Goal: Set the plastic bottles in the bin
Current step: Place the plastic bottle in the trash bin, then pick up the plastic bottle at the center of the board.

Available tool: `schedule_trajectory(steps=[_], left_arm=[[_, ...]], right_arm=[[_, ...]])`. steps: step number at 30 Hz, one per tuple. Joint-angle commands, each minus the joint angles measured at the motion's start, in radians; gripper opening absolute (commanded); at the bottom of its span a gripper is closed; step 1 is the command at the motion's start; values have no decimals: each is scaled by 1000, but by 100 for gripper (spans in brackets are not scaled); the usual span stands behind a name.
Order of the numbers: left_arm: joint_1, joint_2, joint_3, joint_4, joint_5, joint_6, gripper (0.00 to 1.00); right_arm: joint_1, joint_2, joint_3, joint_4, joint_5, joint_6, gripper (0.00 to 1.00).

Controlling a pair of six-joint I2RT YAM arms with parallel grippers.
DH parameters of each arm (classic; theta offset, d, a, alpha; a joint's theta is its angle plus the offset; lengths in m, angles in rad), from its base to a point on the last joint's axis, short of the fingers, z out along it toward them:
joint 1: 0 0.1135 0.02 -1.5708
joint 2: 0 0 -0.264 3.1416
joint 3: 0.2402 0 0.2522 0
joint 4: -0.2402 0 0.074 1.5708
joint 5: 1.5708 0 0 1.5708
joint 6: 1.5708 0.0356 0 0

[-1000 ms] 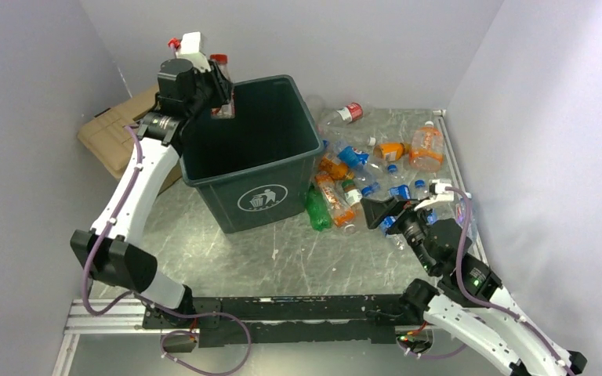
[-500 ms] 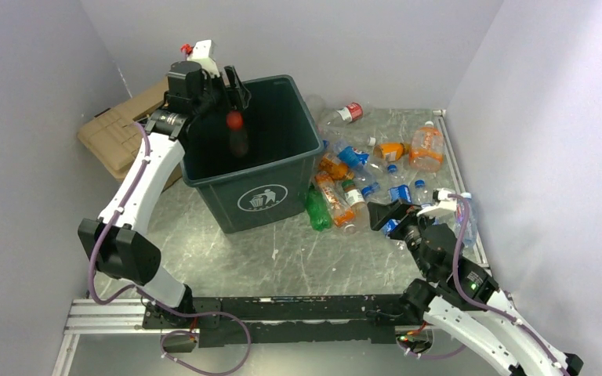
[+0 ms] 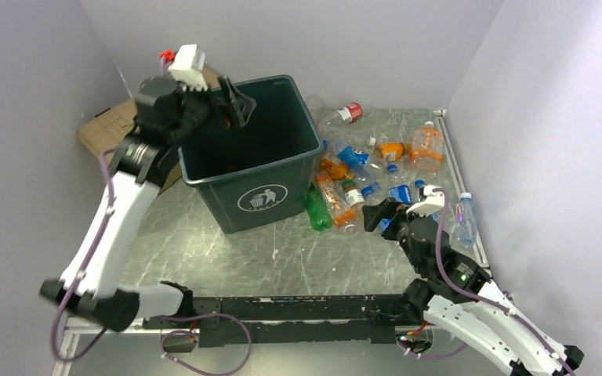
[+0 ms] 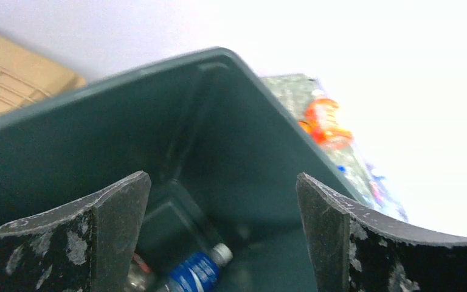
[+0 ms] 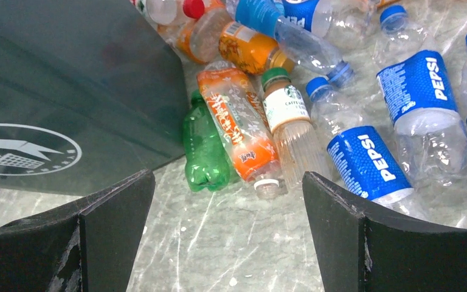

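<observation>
Grey marbled table (image 3: 298,251), white walls close on three sides. Nearest me, the right claw (image 5: 228,182) hangs wide open and empty, low over the loose bottles (image 5: 365,161) lying right of the bin (image 3: 282,168). I'd take the green bottle (image 5: 204,149) across its waist; it lies just beside the bin wall, so finger room is tight there. Farther off, the left claw (image 4: 221,179) stands open and empty above the bin, with a blue-labelled bottle (image 4: 194,271) inside. Lift high to clear the rim.

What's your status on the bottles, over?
Left gripper open, empty, over bin. Right gripper open, empty, facing loose bottles. Blue-label bottle lies in bin. Nothing blocks right gripper's approach.
</observation>
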Motion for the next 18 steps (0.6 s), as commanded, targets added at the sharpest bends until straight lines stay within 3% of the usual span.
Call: schedule_trajectory(steps=[1,6,10,13,18], left_arm=[[-59,-242,-100,-102,-33,-9,97],[-59,-424,-211,-213,-115,-10,99],[-59,-554,-297,-209,-132,-10,99],[-59,-639,-382,-169,-167,-30,100],[-59,-718,-474,-139,-161,-82,99]], right_arm=[[-1,77,7,32,-3,47,96],[-6,172,-12,79,38,76,95],[-49,283,4,101,62,73,92],[-158,361,3,95,47,76,90],[-430,422,-42,128,-164,54,85]])
